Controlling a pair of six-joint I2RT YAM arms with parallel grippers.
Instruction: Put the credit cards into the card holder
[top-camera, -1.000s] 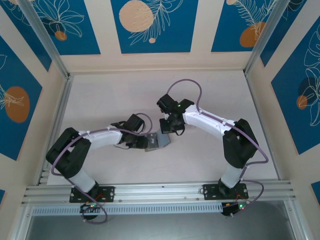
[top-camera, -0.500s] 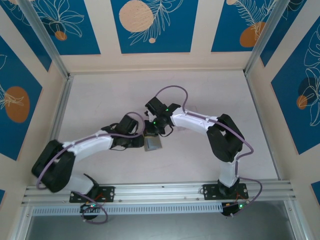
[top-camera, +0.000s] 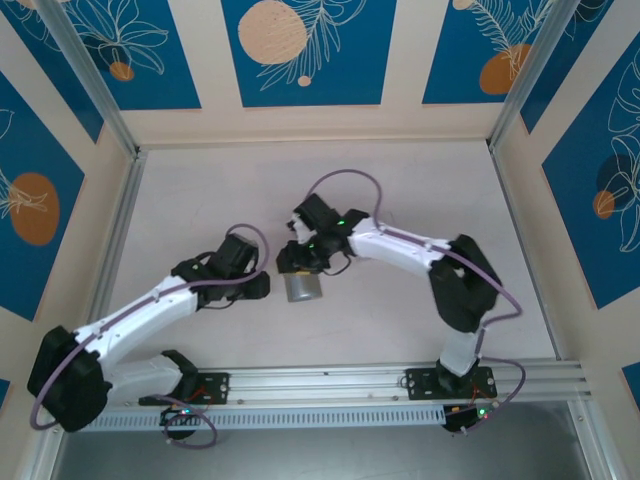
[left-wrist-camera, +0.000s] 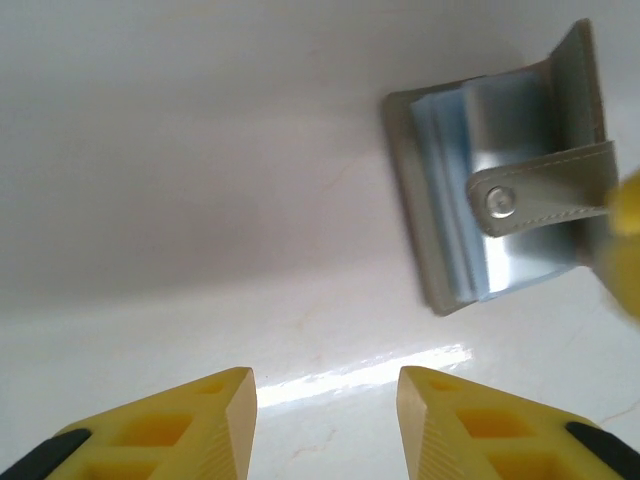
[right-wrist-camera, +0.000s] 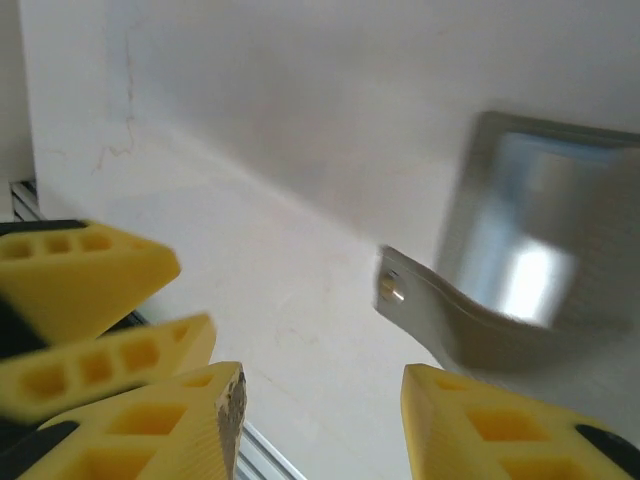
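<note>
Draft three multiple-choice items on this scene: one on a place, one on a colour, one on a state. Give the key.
1. Where is the card holder?
A. on the table, near its middle
B. against the back wall
C. on the metal rail by the arm bases

2. What colour is the card holder?
A. red
B. grey
C. green

3. How does the left gripper stand?
A. shut on the card holder
B. shut on a card
C. open, with nothing between its fingers

Key: A, the top view shows it on the table surface, away from wall and rail; B, its matte body looks grey in all views; C, the left wrist view shows bare table between the spread fingers.
</note>
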